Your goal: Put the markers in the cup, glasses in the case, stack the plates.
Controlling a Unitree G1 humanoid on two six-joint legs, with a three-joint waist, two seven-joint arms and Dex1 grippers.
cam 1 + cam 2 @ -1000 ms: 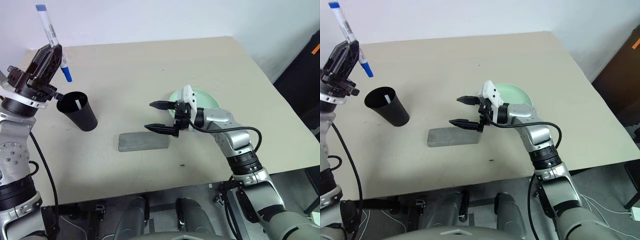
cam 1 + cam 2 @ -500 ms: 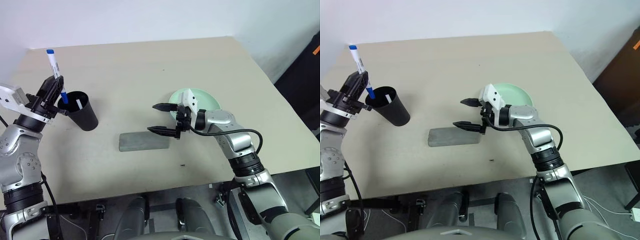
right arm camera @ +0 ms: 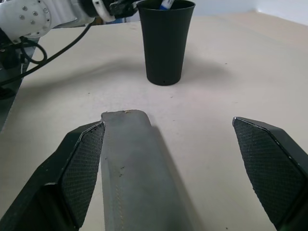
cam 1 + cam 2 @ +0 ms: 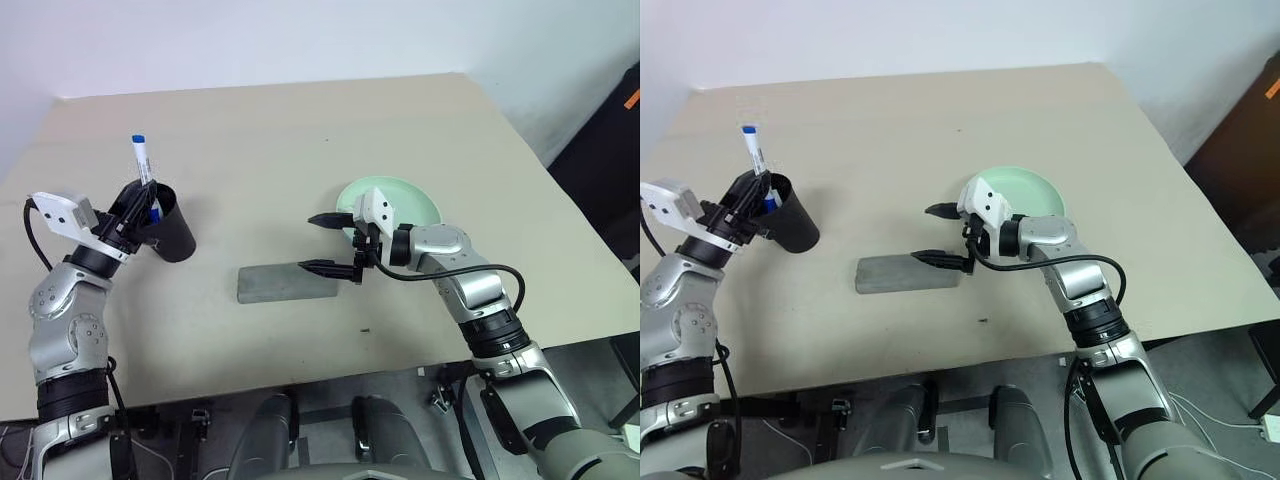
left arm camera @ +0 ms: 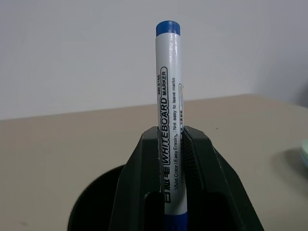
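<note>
My left gripper (image 4: 138, 203) is clamped on the blue-capped marker (image 5: 168, 96), its lower end already inside the black cup (image 4: 170, 232) (plates look stacked). Next I should let go. My right gripper (image 4: 326, 243) stands wide apart beside the grey case (image 4: 285, 283)

Surface: we see a beige table (image 4: 300, 130) | on it: black cup (image 4: 172, 232) at our left, grey case (image 4: 285, 283) mid-front, mint-green plate (image 4: 415, 205) right of centre
</note>
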